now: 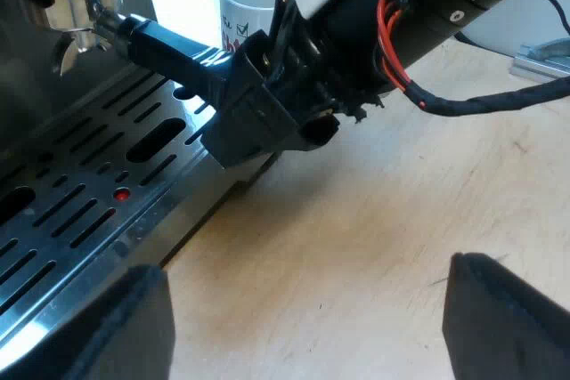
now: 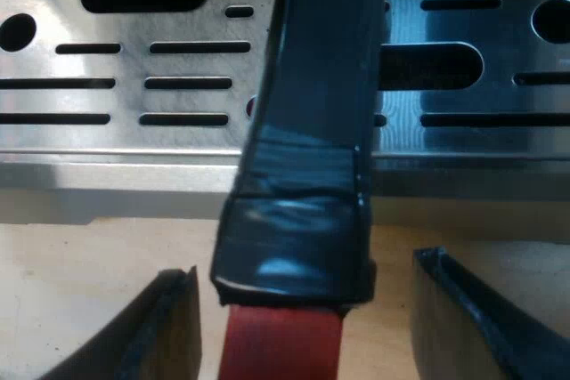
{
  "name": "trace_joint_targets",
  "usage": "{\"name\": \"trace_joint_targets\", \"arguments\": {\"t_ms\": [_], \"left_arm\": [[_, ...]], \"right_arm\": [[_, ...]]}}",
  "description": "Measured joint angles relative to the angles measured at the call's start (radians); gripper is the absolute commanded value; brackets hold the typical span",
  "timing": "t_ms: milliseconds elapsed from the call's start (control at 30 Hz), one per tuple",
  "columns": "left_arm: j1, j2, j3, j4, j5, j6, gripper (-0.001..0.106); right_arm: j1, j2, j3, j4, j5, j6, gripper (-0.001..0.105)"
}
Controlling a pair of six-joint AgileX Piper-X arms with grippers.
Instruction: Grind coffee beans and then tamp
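Steel drip tray (image 2: 134,86) lies beyond my right pincer (image 2: 307,278), whose fingers (image 2: 169,335) stand apart either side of the holder's dark handle (image 2: 307,131), its red end (image 2: 280,349) between them, while my left pincer (image 1: 305,295), fingers (image 1: 134,331) spread wide, hangs over the wooden table (image 1: 374,211) short of that handle.

Holder handle (image 2: 312,86): glossy black, red end (image 2: 280,344). Drip tray (image 2: 134,144): silver, slotted pattern. Mug (image 1: 245,2): white, print seemingly red and black. Bench (image 1: 374,220): pale wood grain.
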Motion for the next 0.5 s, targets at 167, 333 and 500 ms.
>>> {"name": "trace_joint_targets", "arguments": {"t_ms": [167,333,500], "left_arm": [[0.0,0.0,0.0,0.0,0.0,0.0,0.065],[0.0,0.0,0.0,0.0,0.0,0.0,0.065],[0.0,0.0,0.0,0.0,0.0,0.0,0.065]], "right_arm": [[0.0,0.0,0.0,0.029,-0.008,0.012,0.054],[0.0,0.0,0.0,0.031,-0.008,0.014,0.054],[0.0,0.0,0.0,0.031,-0.016,0.022,0.054]]}}
